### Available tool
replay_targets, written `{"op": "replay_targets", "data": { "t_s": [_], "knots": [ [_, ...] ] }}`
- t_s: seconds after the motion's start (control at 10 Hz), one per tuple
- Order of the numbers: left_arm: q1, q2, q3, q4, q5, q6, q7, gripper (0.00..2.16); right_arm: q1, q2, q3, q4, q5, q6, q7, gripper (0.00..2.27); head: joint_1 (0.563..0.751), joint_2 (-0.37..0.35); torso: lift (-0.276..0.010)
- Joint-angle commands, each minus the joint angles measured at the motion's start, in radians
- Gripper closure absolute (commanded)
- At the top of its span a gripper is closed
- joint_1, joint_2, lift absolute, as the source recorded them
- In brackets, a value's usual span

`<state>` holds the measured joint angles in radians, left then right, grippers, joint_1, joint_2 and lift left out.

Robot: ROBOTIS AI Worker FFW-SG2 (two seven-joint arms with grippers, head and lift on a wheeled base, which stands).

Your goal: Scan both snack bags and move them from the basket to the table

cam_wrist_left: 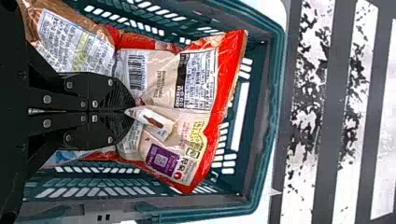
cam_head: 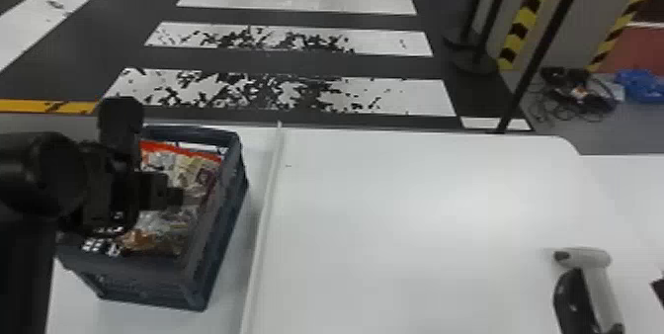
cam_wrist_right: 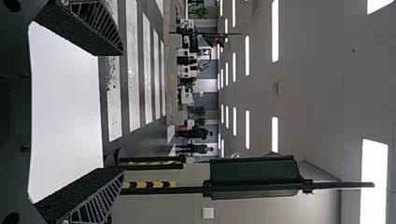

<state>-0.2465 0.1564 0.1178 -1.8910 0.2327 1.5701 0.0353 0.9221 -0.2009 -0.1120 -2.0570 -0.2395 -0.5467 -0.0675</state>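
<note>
Two snack bags lie in my basket (cam_head: 217, 239), which stands at the left of the frame in the head view, beside a pale raised strip (cam_head: 266, 199). My left hand (cam_head: 173, 197) is down over them, coming in from the left edge. In the left wrist view its two black fingers are closed together, and a gathered fold of the red-edged bag (cam_wrist_left: 203, 74) tapers in at the tips, so I have that one pinched. The red-edged bag lies back side up, its barcode and label panel showing. The brown bag (cam_wrist_left: 70, 39) lies next to it, partly behind the hand (its pale label panel peeks out beside the fingers).

My right hand (cam_head: 658, 286) pokes in at the lower right edge of the head view. From the right wrist view I can see that hand (cam_wrist_right: 114, 112) spread wide, nothing between the fingers. The handheld scanner (cam_head: 598, 261), white and black, rests at the lower right of the frame on the white desk (cam_head: 395, 219). Beyond the desk, worn white stripes (cam_head: 296, 2) cross the dark floor at the top.
</note>
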Motion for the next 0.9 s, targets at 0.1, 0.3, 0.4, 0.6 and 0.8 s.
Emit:
{"op": "replay_targets", "data": {
  "t_s": [0.1,0.3,0.4,0.6,0.8],
  "knots": [
    [0.003,0.000,-0.006,-0.020,-0.001,0.001,0.006,1.83,0.003,-0.002,0.000,0.000,-0.001,0.000,0.000,0.02,0.695,-0.033,-0.098],
    [0.016,0.000,-0.006,-0.068,0.002,0.001,0.012,1.83,0.004,-0.005,0.000,0.000,0.000,0.003,0.000,0.02,0.695,-0.035,-0.098],
    [0.026,0.000,-0.006,-0.085,0.002,0.001,0.023,1.83,0.006,-0.005,0.000,0.000,0.000,0.003,0.000,0.02,0.695,-0.035,-0.098],
    [0.038,0.003,-0.006,-0.108,-0.004,0.001,0.038,1.83,0.008,-0.005,0.002,0.000,0.000,0.003,0.000,0.02,0.695,-0.030,-0.098],
    [0.064,0.008,0.002,-0.143,0.004,0.001,0.057,1.83,0.008,-0.005,0.003,0.000,0.002,0.003,0.000,0.02,0.695,-0.023,-0.098]
  ]
}}
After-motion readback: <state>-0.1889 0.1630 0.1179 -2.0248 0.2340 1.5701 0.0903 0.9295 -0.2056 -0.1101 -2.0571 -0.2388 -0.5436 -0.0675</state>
